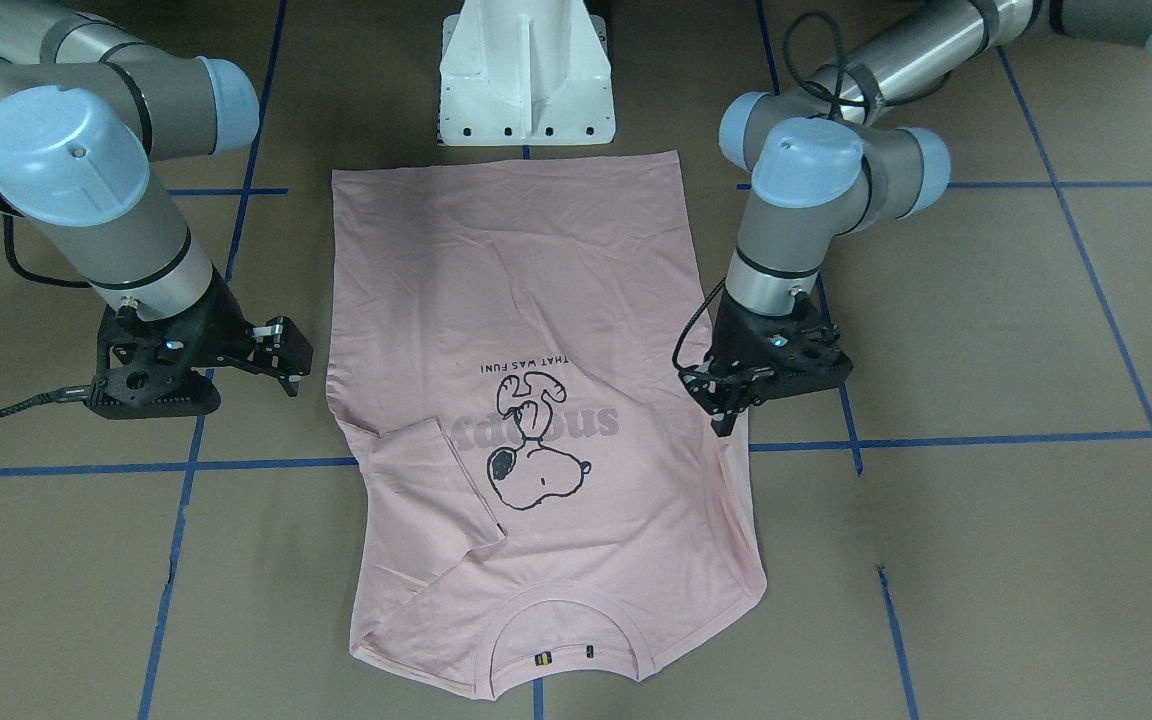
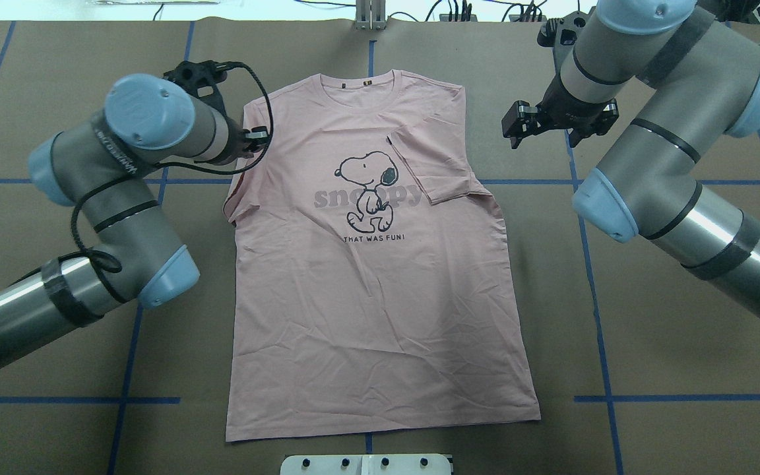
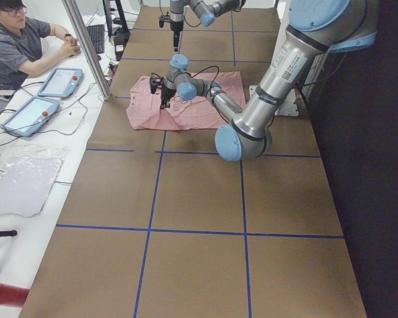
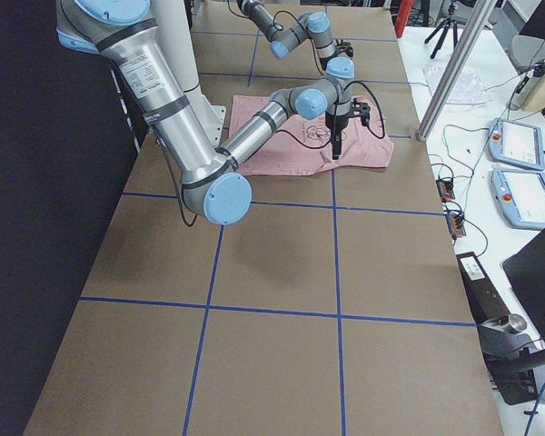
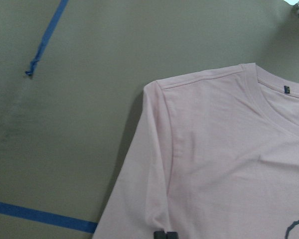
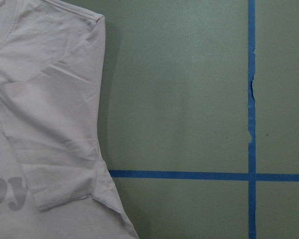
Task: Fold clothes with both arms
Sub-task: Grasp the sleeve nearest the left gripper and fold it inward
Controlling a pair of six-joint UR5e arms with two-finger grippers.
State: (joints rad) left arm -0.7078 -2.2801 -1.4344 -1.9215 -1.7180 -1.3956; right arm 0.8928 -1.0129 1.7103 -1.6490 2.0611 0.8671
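The left gripper (image 5: pixel 161 233) has its fingers drawn close together on the hem of the left sleeve (image 5: pixel 152 164), and they seem to pinch it. In the overhead view the T-shirt (image 2: pixel 367 290) spreads from them toward 5 o'clock. The right gripper (image 1: pixel 288 358) is spread and empty, near the cloth but apart from it, with the shirt at its 9 o'clock, so the left arm is the nearer one.

The shirt lies flat on the table (image 2: pixel 650 343), its long axis from 12 to 6, collar at 12. The right sleeve (image 2: pixel 429 161) is folded inward.

The grey lettering (image 2: pixel 327 198) reads "snoopy" and the black line (image 2: pixel 373 238) reads "THAT WAS FUN!". The collar label (image 1: pixel 542 659) is too small to read.
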